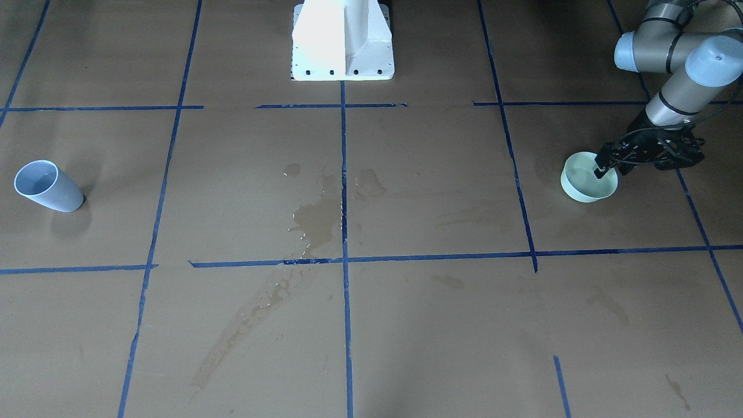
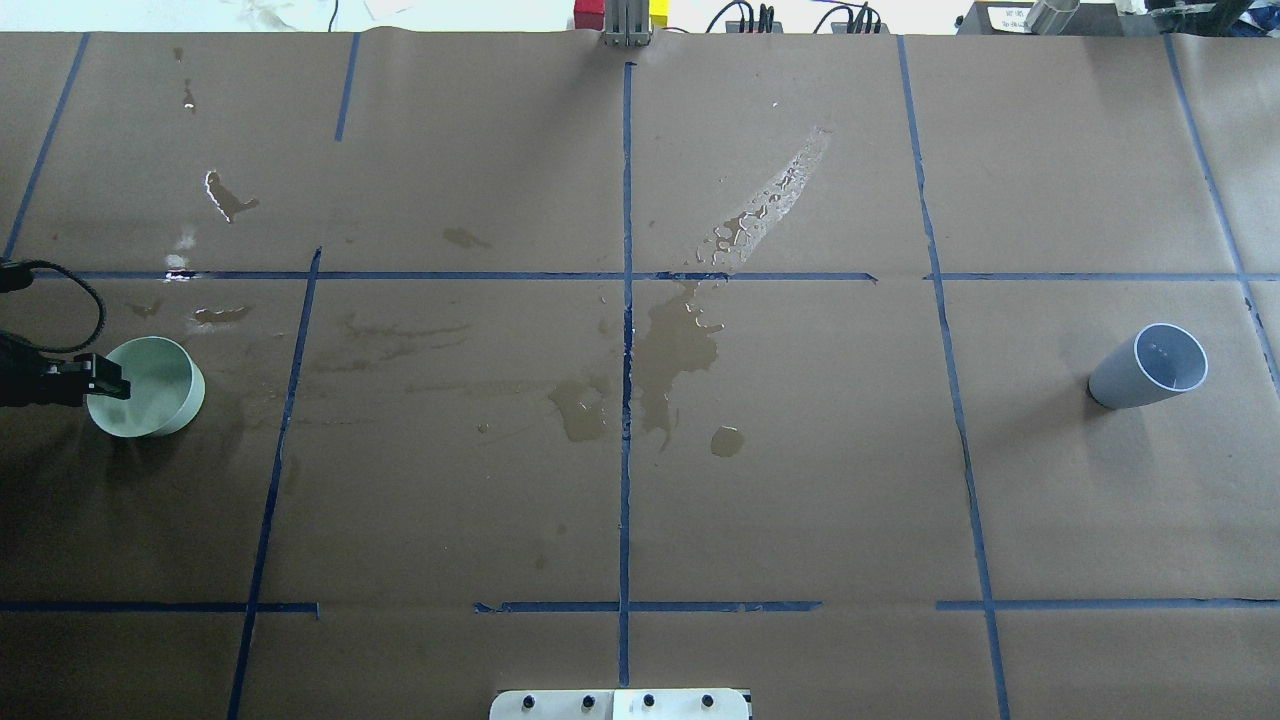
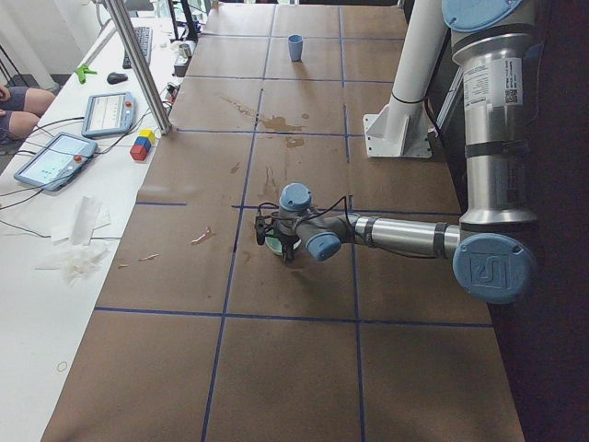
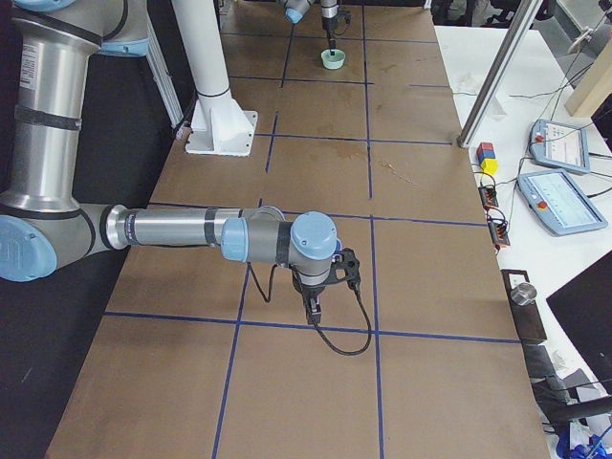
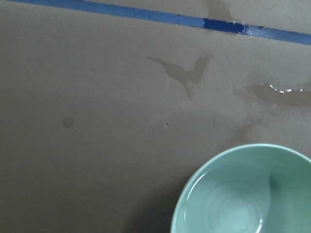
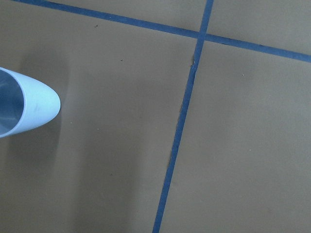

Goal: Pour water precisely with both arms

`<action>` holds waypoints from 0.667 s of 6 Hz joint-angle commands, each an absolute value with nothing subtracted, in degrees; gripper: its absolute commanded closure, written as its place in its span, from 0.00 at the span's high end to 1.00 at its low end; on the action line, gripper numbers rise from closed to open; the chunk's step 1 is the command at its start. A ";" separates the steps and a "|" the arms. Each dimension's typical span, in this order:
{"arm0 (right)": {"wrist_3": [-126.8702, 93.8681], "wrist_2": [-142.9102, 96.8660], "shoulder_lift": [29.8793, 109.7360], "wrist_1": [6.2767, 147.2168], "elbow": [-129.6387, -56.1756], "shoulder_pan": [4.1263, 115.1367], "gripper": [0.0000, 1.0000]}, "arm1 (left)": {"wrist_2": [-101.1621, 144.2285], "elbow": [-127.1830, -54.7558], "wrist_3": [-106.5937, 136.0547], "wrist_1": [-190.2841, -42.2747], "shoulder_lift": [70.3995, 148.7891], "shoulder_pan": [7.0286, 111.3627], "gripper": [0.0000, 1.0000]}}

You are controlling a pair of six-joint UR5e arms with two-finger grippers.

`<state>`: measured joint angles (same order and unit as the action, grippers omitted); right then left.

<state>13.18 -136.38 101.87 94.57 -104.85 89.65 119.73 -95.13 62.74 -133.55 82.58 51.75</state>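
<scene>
Over at the robot's left end of the table (image 1: pixel 435 325), you see the left gripper (image 1: pixel 602 170) sitting at the edge of a pale green bowl (image 1: pixel 586 187). One black finger (image 1: pixel 598 172) dips just inside the bowl's rim, on the side near the left arm (image 1: pixel 685 75). The fingers are wide open and not squeezing the rim. The bowl stands flat on the brown paper.

Far away at the other end stands a pale blue cup (image 1: pixel 45 187) with its mouth open to the top. Nothing touches it. The right gripper (image 4: pixel 314 308) hangs well above the table and points down, with the cup lower down, off to one side. It shows up only in the side view, with its fingers wide open, and you see nothing in them.

The water is too clear to spot for sure. The bowl has a faint shine inside in the left wrist view, but you cannot tell how much it holds. Dark wet patches (image 1: pixel 316 217) lie in the middle of the table, between the bowl and the cup.
</scene>
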 commanded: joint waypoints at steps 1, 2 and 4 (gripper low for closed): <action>13.18 -136.41 101.95 94.57 -104.94 89.65 1.00 | 120.41 -96.23 63.98 -133.42 82.97 51.77 0.00; 13.18 -136.41 101.95 94.57 -104.94 89.65 1.00 | 123.28 -98.33 67.55 -131.85 85.49 51.77 0.00; 13.27 -136.41 102.13 94.57 -105.12 89.65 1.00 | 124.37 -105.43 72.41 -116.47 96.53 51.68 0.00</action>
<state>13.25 -136.41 102.06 94.57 -105.07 89.65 124.00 -101.76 70.39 -124.60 91.08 51.75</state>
